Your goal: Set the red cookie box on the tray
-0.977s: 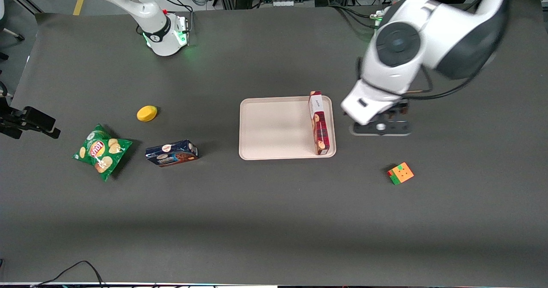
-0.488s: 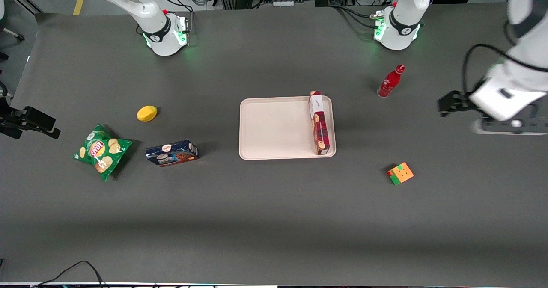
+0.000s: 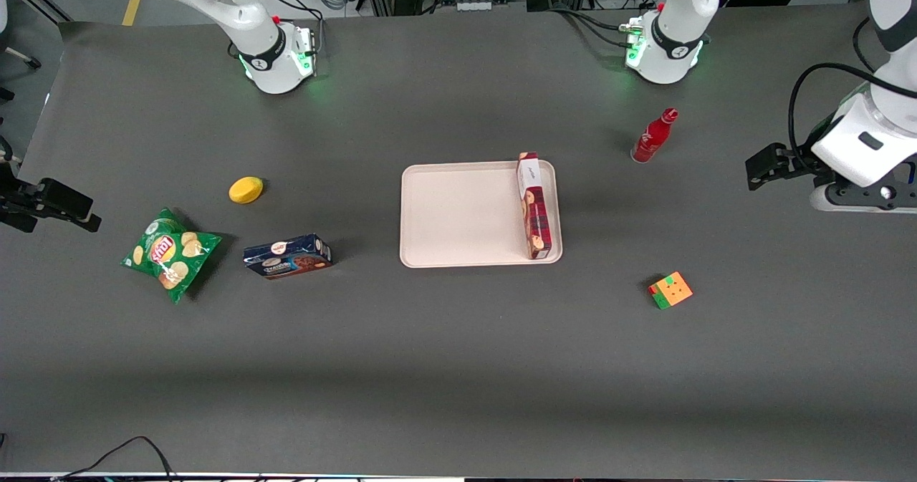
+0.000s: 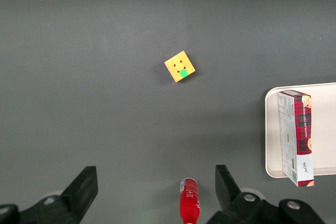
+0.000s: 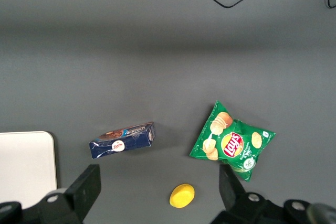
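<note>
While the front view looks down on the dark table (image 3: 458,367), the red cookie box (image 3: 536,206) stands on its long edge on the tray (image 3: 458,213), along the tray's short side toward the working arm's end, white end farther from the camera. Gripper (image 3: 863,199) hangs at the working arm's end of the table, well apart from the tray, nothing held. Red bottle (image 3: 652,137) stands upright between tray and gripper, farther from the camera than the tray. Colour cube (image 3: 670,290) sits nearer the camera than the tray, toward the working arm's end. Toward the parked arm's end: blue cookie box (image 3: 287,256), green chip bag (image 3: 167,252), yellow lemon-like thing (image 3: 246,189), all apart from each other and off the tray.

Left wrist view: gripper (image 4: 156,190) fingers (image 4: 84,187) spread wide, empty, over bare table (image 4: 79,77). Red bottle (image 4: 189,202) shows between the fingers but lower down on the table, not touched. Cube (image 4: 179,66) sits alone on the table. Tray (image 4: 273,135) partly in frame with the red cookie box (image 4: 298,136) on it, close along its edge.

Right wrist view: blue cookie box (image 5: 122,140), chip bag (image 5: 231,142) and yellow thing (image 5: 182,195) on the table (image 5: 168,51), none touching; one corner of the tray (image 5: 26,163) in frame. Red cookie box not visible here.
</note>
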`<state>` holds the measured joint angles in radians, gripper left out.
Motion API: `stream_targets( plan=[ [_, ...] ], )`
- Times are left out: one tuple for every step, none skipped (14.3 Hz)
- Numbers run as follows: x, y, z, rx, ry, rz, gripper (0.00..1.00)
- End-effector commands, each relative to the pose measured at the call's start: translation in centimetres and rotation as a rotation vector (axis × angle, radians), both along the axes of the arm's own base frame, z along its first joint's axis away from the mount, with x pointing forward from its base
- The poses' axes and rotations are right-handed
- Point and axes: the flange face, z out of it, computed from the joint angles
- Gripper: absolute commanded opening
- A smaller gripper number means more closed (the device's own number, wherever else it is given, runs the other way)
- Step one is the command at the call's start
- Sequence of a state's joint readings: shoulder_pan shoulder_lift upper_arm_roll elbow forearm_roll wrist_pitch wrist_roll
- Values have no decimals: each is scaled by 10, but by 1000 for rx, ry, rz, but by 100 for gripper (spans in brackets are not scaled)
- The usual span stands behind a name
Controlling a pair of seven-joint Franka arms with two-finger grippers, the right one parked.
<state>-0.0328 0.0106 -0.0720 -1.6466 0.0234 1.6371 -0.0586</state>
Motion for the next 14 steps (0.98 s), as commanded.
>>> stream_targets(
  plan=[
    [-7,44,2,-11,-8,36,100],
    [-5,54,0,-11,-4,13,100],
    [-4,58,-2,-13,-1,9,100],
    [-4,59,-3,-13,1,12,100],
    [-3,58,-4,-13,1,10,100],
    [-1,57,-5,-13,1,9,100],
    [2,57,-9,-13,2,12,100],
    [4,57,-12,-13,1,13,100],
    [6,57,-10,-11,-3,13,100],
    [7,58,-11,2,-2,4,100],
    [9,58,-11,3,2,5,100],
    [10,59,-10,3,1,7,100],
    [11,59,-11,3,-1,5,100],
    [10,59,-12,3,4,5,100]
  ],
)
